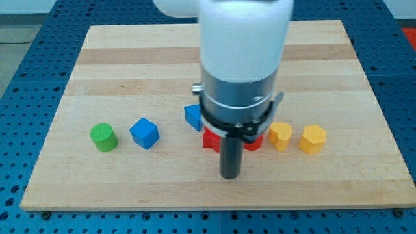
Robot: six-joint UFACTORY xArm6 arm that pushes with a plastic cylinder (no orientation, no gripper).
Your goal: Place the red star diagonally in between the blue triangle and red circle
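Note:
My tip [230,175] stands at the lower middle of the wooden board [130,71], just below the red blocks. A red block [210,139], likely the red star, shows to the tip's upper left, mostly hidden by the arm. Another red block [254,143], likely the red circle, peeks out at the tip's upper right. A blue block [192,117], likely the blue triangle, sits just above and left of the red star, partly hidden by the arm.
A green cylinder [103,137] and a blue cube [144,133] sit at the view's left. A yellow block [280,136] and a yellow hexagon [312,138] sit right of the red blocks. The arm's white body [242,52] hides the board's middle.

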